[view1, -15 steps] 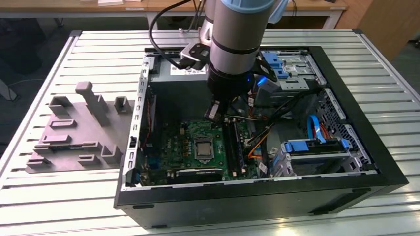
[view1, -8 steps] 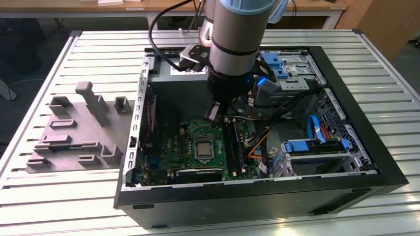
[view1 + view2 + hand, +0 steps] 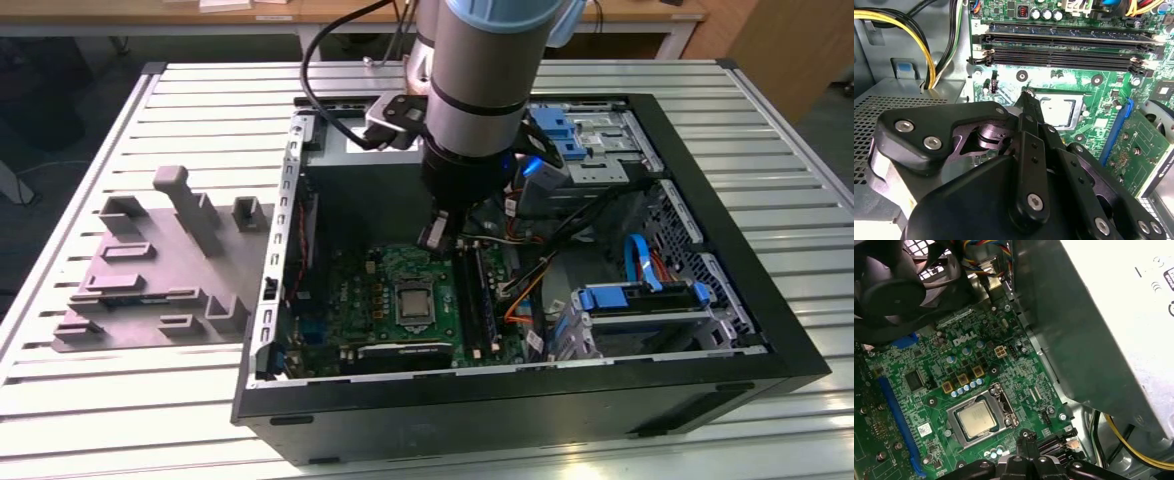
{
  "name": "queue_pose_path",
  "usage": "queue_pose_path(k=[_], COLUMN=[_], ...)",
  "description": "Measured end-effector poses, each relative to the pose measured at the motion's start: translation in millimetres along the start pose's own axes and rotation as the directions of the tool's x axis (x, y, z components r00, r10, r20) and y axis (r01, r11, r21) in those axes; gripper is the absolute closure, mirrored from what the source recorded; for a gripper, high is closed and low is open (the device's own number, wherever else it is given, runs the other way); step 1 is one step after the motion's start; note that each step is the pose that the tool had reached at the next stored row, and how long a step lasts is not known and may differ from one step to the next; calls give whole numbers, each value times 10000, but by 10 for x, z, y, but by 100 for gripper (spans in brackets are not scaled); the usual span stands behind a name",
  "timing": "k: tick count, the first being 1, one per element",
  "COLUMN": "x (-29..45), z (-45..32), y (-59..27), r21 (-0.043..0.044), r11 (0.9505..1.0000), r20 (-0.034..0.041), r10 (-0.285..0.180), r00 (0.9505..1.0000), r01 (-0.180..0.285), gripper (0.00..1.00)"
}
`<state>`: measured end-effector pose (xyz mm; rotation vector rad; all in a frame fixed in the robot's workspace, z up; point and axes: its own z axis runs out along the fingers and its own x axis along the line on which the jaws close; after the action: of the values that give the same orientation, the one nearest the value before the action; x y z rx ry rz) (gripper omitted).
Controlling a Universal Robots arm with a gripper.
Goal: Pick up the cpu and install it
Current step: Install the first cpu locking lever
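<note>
The cpu, a flat silvery square, lies inside the metal-framed socket on the green motherboard; it shows pale in the second wrist view. My gripper hangs above the board just beside the socket, its fingers drawn together with nothing between them. In the exterior view the gripper is down inside the open computer case, a little above and behind the socket.
Memory slots run next to the socket. Yellow cables, a black fan and the grey power supply box crowd the case. A grey plastic fixture lies on the slatted table at the exterior view's left.
</note>
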<state>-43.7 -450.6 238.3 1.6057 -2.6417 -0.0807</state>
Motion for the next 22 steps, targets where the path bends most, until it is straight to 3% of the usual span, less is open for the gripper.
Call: queue_pose_path(k=[6, 12, 22], x=[5, 31, 178], z=[0, 5, 5], y=[-3, 1, -66], r21=[0, 6, 14], r11=[10000, 9990, 9985], r20=[-2, -32, -14], r10=[-16, -442, -555], r00=[10000, 9990, 9985], r01=[16, 442, 555], gripper=[89, 89, 89])
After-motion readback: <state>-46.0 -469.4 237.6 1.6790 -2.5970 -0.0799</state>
